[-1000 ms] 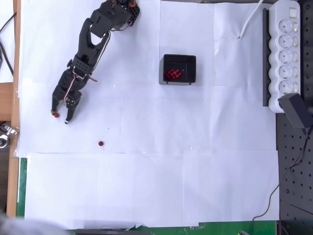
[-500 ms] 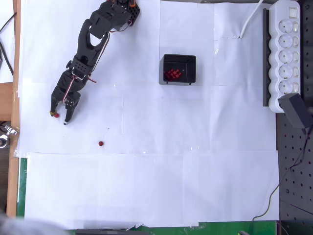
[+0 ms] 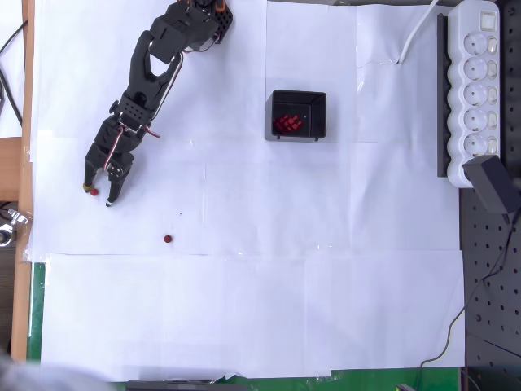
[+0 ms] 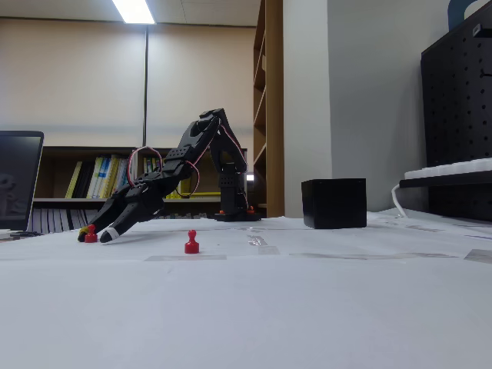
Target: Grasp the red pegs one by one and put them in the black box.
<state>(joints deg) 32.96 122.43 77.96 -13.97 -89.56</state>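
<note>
My black gripper (image 3: 98, 195) is low over the white paper at the left, open, its tips down by the sheet. A red peg (image 3: 94, 192) stands between the fingers, close to the left one; the fixed view shows the same peg (image 4: 91, 234) at the gripper (image 4: 94, 237) tips. A second red peg (image 3: 168, 239) stands free on the paper below and to the right, also seen upright (image 4: 191, 243) in the fixed view. The black box (image 3: 317, 110) sits right of the arm with several red pegs (image 3: 287, 123) inside; in the fixed view the box (image 4: 334, 203) stands behind.
A white power strip (image 3: 476, 90) on a black rail runs along the right edge, with a black adapter (image 3: 492, 183) below it. The arm's base (image 3: 199, 12) is at the top. A wooden edge (image 3: 20, 244) and a cable border the left side.
The gripper has stayed almost still around the peg at the left. The loose peg and the box have not moved.
</note>
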